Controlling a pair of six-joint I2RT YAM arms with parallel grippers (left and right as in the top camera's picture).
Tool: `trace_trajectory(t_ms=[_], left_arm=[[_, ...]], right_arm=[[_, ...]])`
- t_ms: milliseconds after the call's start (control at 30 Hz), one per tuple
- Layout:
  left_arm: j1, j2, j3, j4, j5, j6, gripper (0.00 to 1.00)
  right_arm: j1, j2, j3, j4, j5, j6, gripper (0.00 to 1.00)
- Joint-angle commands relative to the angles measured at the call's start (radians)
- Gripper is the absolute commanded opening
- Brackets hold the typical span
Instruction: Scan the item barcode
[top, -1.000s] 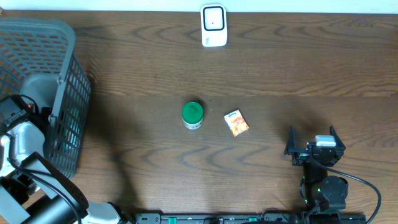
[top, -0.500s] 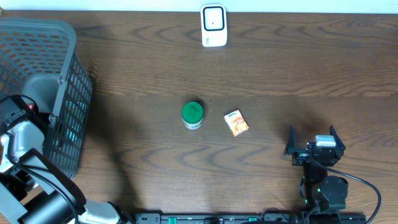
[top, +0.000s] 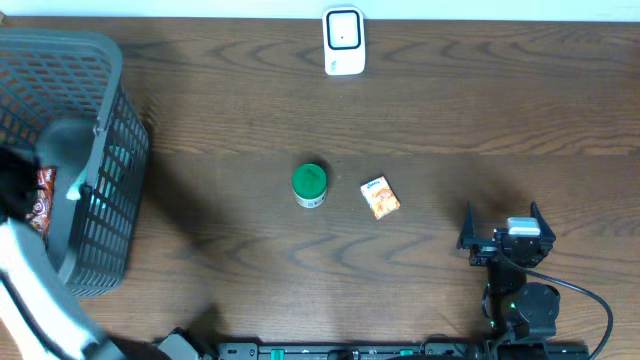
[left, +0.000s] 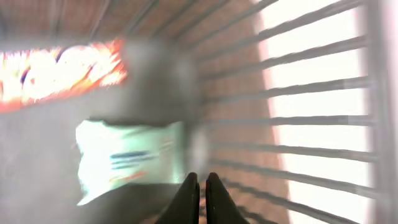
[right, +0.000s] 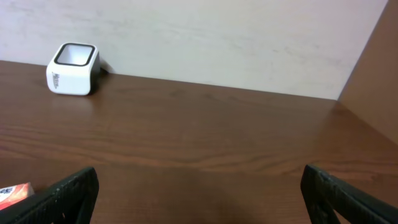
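Dark wood surface (top: 450, 110), scanner (top: 343, 40) at 12 o'clock, ready to read a code. Basket (top: 110, 150) at 9 o'clock; left hand (left: 199, 186) inside it to fetch, closed, well above white packet (left: 130, 158); cannot tell if gripping anything. Right hand (top: 502, 225) at 5 o'clock, wide open, empty, parked.

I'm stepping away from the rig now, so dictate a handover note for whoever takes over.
Left gripper: shut, inside the basket, over a pale packet; view blurred, no grip visible.
Right gripper: open, empty, parked at the right.
Scanner at the far edge; green-lidded jar and orange box in the middle.
Done: no item at the scanner. Left: bring one there and scan it.
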Motion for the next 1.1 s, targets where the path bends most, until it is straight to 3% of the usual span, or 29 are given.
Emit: trace_trajectory(t_ms=[0,67,100,167,200,233,300,767,1067], left_arm=[[0.019,-0.11,0.011,-0.008,0.032,0.006,0.07],[0.02,-0.158,0.011,-0.024,0.015,0.006,0.07],[0.02,-0.174,0.011,-0.041,-0.005,0.006,0.13],[0.02,-0.187,0.011,-0.096,-0.066,0.006,0.51],[0.02,-0.184,0.011,-0.128,-0.1,0.005,0.65],[0.02,-0.171,0.011,-0.162,-0.134,0.006,0.77],[0.02,-0.135,0.011,-0.209,-0.156,0.006,0.86],[0.02,0.267,0.011,-0.213,-0.083,0.034,0.86],[0.02,0.451,0.011,-0.163,0.048,0.085,0.87]], right_arm=[[-0.01,-0.004,-0.001,-0.003,0.01,0.011,0.99],[-0.01,-0.004,-0.001,-0.003,0.01,0.011,0.99],[-0.01,-0.004,-0.001,-0.003,0.01,0.011,0.99],[-0.01,-0.004,-0.001,-0.003,0.01,0.011,0.99],[-0.01,-0.004,-0.001,-0.003,0.01,0.011,0.99],[-0.01,-0.004,-0.001,-0.003,0.01,0.011,0.99],[-0.01,-0.004,-0.001,-0.003,0.01,0.011,0.99],[-0.01,-0.004,-0.001,-0.003,0.01,0.011,0.99],[-0.01,-0.004,-0.001,-0.003,0.01,0.011,0.99]])
